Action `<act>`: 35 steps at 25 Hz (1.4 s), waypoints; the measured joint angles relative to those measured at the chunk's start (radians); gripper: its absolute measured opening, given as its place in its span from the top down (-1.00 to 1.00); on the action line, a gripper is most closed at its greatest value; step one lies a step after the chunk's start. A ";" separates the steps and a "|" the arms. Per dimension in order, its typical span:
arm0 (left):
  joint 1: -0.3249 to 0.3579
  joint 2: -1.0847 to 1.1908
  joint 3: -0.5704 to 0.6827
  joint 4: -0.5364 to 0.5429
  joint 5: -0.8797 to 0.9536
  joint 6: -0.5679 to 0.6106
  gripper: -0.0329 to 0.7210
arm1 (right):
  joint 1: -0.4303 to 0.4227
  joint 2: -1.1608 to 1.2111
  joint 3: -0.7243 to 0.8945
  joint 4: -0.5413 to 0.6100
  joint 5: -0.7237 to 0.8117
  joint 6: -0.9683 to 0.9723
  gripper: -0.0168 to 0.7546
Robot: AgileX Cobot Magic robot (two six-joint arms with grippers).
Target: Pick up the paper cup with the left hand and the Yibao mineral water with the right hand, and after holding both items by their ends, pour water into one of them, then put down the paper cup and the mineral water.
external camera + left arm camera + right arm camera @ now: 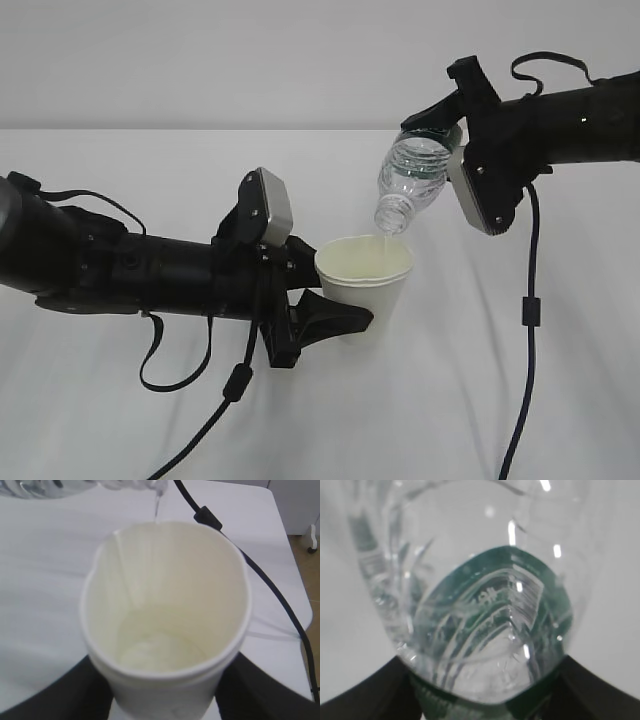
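My left gripper (322, 300) is shut on the white paper cup (364, 284), holding it upright just above the table. In the left wrist view the cup (165, 615) fills the frame between the black fingers (60, 695), with a little water in its bottom. My right gripper (447, 125) is shut on the Yibao mineral water bottle (415, 180), tilted mouth-down over the cup's rim. A thin stream of water (385, 243) falls from its mouth into the cup. The right wrist view shows the clear bottle (480, 605) with its green label up close.
The white table (560, 380) runs all round both arms. Black cables (235, 385) hang from the right arm (527, 330) and the left arm onto the table. The table's right edge and floor show in the left wrist view (305, 555).
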 joint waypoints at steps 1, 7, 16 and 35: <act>0.000 0.000 0.000 0.000 0.000 0.000 -0.18 | 0.000 0.000 0.000 0.000 0.000 0.000 -0.20; 0.000 0.000 0.000 0.000 0.000 0.000 -0.18 | 0.000 0.000 0.000 -0.002 -0.002 0.000 -0.20; 0.000 0.000 0.000 0.000 0.000 0.000 -0.20 | 0.014 0.000 0.000 -0.002 -0.002 0.001 -0.20; 0.000 0.000 0.000 0.006 0.000 0.000 -0.21 | 0.018 0.000 0.000 -0.002 0.012 0.001 -0.20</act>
